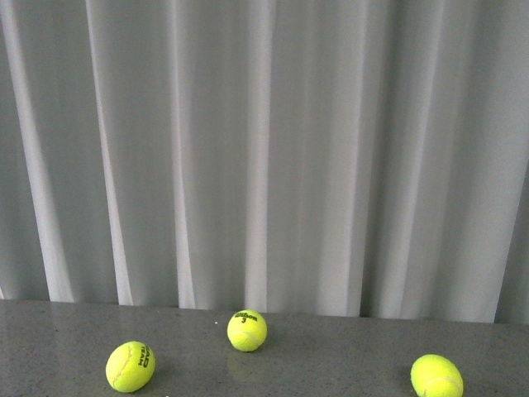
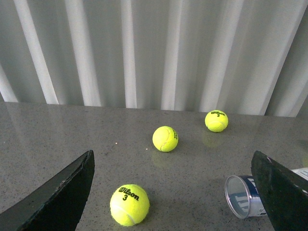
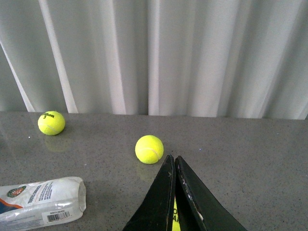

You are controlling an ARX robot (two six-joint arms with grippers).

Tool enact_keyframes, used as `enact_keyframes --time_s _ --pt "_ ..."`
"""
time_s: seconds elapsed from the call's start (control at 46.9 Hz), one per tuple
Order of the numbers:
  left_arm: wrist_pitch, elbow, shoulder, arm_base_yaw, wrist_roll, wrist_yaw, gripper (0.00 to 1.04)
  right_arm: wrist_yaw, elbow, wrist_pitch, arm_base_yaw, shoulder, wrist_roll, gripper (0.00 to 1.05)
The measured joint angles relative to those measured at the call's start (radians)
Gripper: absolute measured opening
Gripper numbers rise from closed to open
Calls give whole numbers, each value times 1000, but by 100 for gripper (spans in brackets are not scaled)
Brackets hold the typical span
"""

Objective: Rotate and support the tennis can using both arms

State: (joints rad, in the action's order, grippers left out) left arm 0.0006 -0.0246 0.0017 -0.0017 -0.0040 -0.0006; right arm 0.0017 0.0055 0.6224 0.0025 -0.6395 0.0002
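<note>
Only wrist views show the lying tennis can (image 2: 240, 197); left jaws spread, right jaws together

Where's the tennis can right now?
Not in the front view. The tennis can lies on its side on the grey table, its open end beside one finger of the left pincer in the left wrist view.
</note>
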Motion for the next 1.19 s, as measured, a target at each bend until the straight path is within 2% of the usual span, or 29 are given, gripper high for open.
enact_keyframes --time_s 0.448,1.109,1.194 --pt "0 0 0 0 0 0 98 -2 -1 -239 0 256 0 3" --pt "0 0 0 0 0 0 98 -3 -1 -447 0 468 0 3" --pt "0 0 0 0 0 0 98 -3 -1 -612 0 600 0 3"
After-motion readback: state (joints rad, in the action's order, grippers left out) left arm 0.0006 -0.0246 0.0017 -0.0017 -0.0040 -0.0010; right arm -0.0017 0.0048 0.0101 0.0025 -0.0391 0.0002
